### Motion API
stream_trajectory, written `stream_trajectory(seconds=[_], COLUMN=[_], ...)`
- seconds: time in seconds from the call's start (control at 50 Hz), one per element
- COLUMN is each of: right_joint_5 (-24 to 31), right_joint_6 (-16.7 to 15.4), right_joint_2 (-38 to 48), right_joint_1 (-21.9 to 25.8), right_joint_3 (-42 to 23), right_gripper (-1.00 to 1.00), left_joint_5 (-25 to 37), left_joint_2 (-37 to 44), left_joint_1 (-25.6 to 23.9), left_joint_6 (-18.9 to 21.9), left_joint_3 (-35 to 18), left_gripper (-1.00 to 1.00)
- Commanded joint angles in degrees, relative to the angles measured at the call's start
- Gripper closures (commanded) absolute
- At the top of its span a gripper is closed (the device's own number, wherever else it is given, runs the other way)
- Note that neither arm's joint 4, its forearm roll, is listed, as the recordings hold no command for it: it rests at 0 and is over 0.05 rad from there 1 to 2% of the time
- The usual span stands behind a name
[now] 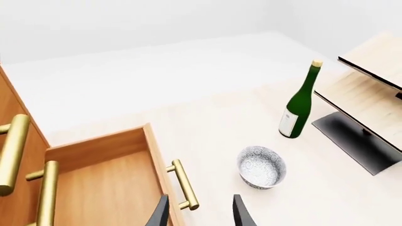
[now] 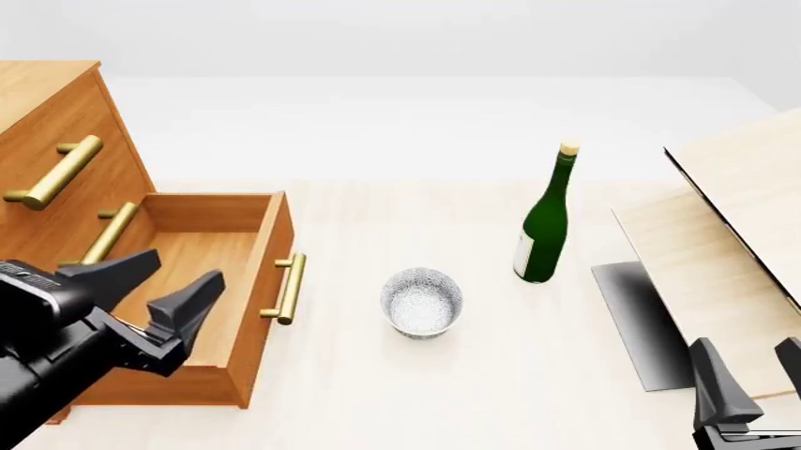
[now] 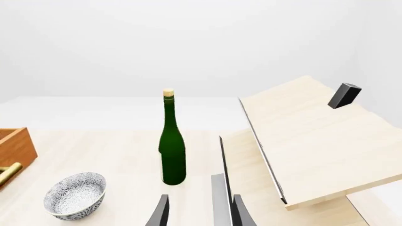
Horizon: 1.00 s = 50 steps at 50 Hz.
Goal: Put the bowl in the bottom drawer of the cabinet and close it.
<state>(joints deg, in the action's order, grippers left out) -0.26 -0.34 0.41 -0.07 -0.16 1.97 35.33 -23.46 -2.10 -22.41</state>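
Already the opening step looks done, by my reading: nearest the camera, the left gripper hovers over the pulled-out bottom drawer with its jaws spread apart and holding nothing, and the drawer's inside is bare. At the near right edge the right gripper sits low, jaws parted and empty too. Further out, the bowl stands upright on the surface, just beyond the drawer's brass handle and untouched. Behind it stands a green bottle, and the cabinet rises at far left. Grasping, placing and closing all remain.
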Motion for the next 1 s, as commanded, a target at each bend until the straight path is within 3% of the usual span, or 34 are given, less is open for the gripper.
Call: stream_trajectory(seconds=[0.02, 0.46, 1.0], right_joint_5=[0.0, 0.0, 0.0], right_joint_6=[0.0, 0.0, 0.0], right_joint_2=[-0.1, -0.1, -0.1], right_joint_1=[0.0, 0.0, 0.0], right_joint_3=[0.0, 0.0, 0.0], right_gripper=[-1.00, -1.00, -1.00], left_joint_5=[-5.3, -12.2, -14.4], left_joint_2=[5.2, 15.3, 26.0], left_joint_1=[-1.1, -2.9, -6.0], left_joint_6=[-2.2, -4.6, -4.8], left_joint_3=[-0.1, -1.7, -7.6], left_gripper=[-1.00, -1.00, -1.00])
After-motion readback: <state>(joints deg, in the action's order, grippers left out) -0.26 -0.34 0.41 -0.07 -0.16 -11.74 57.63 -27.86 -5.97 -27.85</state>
